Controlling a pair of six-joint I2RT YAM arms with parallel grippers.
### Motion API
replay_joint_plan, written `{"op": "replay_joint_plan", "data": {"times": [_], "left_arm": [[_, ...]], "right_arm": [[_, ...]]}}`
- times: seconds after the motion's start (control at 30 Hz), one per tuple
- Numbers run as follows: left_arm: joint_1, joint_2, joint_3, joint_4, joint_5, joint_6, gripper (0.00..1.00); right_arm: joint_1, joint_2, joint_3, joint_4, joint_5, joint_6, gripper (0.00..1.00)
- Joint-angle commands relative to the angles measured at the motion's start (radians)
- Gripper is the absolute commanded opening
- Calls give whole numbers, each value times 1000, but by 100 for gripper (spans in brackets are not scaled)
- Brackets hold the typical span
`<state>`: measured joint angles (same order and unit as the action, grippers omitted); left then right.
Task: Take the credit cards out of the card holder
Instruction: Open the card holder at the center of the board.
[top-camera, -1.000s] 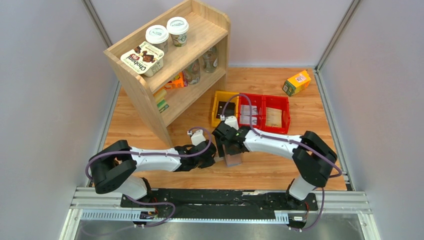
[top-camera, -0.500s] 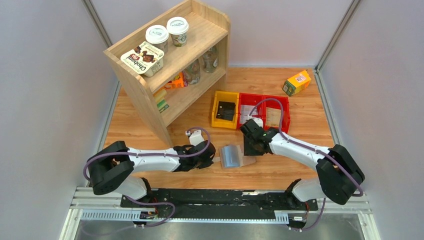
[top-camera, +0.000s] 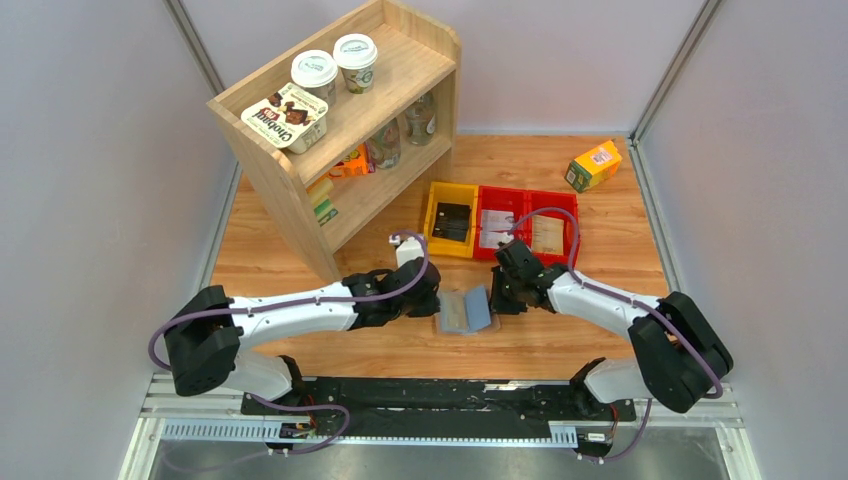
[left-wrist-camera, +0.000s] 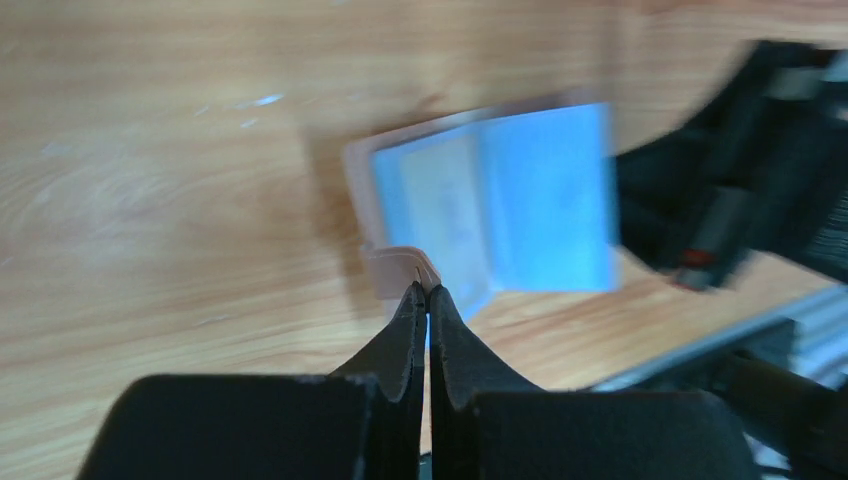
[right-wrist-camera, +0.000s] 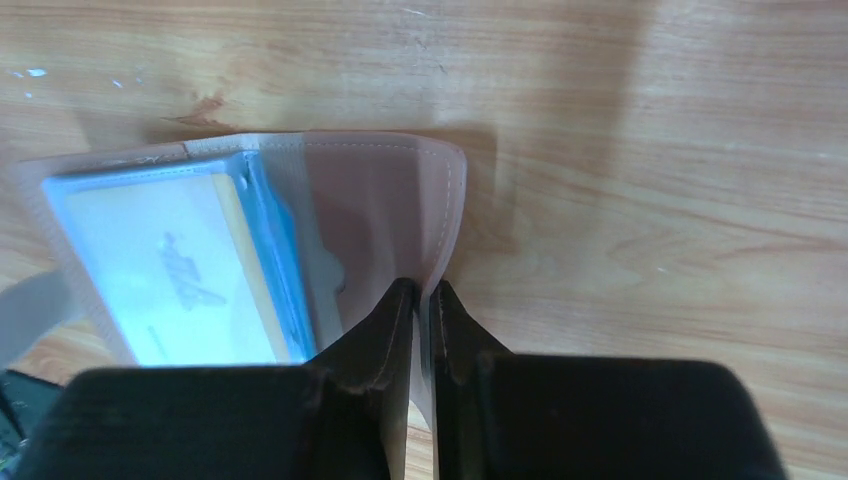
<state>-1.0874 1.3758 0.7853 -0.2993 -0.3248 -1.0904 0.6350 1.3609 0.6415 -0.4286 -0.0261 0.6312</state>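
Both claws are engaged on the one article. We find the left gripper (left-wrist-camera: 427, 290) clenched, its tips pinching a taupe flap of the card holder (left-wrist-camera: 500, 210), low centre of the left wrist view. The right gripper (right-wrist-camera: 425, 290) is nipped onto the rounded taupe edge of the opposite panel, low centre of the right wrist view, and the panel's edge passes between its fingers.

From above, the card holder (top-camera: 465, 312) lies opened at lower centre of the frame on the wooden table (top-camera: 560, 345), grey-blue inside upward, between the left gripper (top-camera: 428, 298) and the right gripper (top-camera: 497, 297). Its right panel appears slightly raised; we cannot confirm this.

Status of the credit cards (right-wrist-camera: 170, 270): a tan-yellow one sits fully seated in a clear pocket, left of the right wrist view. How many lie beneath it we cannot tell. We see no card loose on the table.

Our assessment: opening and securing the holder is done and extraction has not begun, so every card remains to be drawn. With both claws occupied, we judge one must let go before any card can be pulled
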Motion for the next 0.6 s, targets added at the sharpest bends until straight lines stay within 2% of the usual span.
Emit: {"op": "replay_joint_plan", "data": {"times": [0.0,0.1,0.23,0.4,0.57], "left_arm": [[-26,8,147,40,94,138,0],[-54,49,227,78,153,170,0],[-69,75,252,91,194,175,0],[-68,6,164,60,94,132,0],[-62,-44,69,-56,12,74,0]], "right_arm": [[-30,14,-57,91,-98,19,11],[-47,20,-75,122,-124,25,11],[-57,15,-83,125,-127,28,16],[-60,-28,-89,103,-97,38,31],[-60,-104,-77,47,-43,33,46]]}}
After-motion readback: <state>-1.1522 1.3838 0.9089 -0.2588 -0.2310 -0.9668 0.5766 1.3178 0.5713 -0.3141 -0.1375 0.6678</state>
